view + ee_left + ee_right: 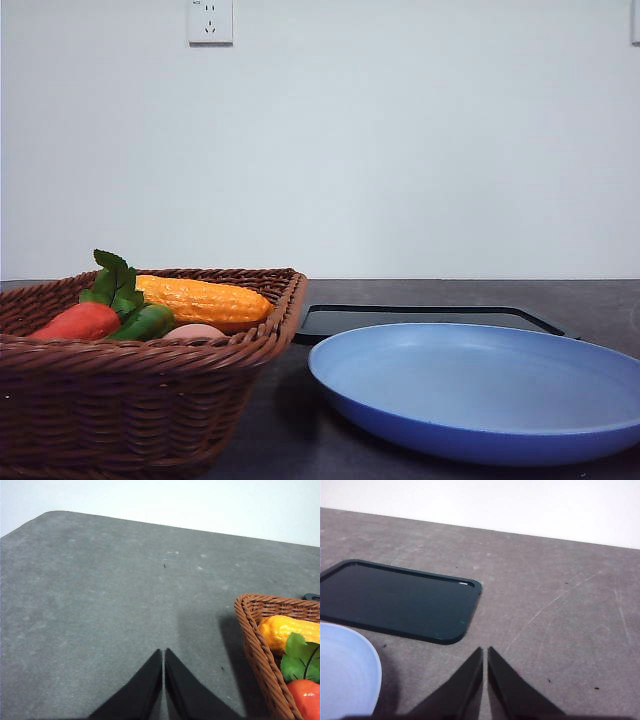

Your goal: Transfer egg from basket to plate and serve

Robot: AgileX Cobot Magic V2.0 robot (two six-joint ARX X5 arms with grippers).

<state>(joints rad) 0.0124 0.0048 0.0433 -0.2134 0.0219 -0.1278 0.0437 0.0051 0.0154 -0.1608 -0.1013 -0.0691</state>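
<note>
Egg (195, 330): in the basket (130, 410), mostly hidden behind its front rim, apparently beside the carrot (78, 320) and corn (205, 300).
Plate (480, 385): just beside the basket, before the black tray (420, 318).
Left pincer (164, 652): together, over bare surface (100, 605).
Right pincer (485, 651): together, near the tray.

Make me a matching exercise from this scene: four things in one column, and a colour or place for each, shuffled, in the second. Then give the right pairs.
Things:
1. egg
2. plate
3. tray
4. corn cob

Descriptions:
A. black, flat on the table behind the blue dish
B. orange-yellow, lying along the far side of the basket
C. blue, round, with nothing on it
D. pinkish, just showing above the basket's near rim

Pairs: 1-D, 2-C, 3-A, 4-B
</note>
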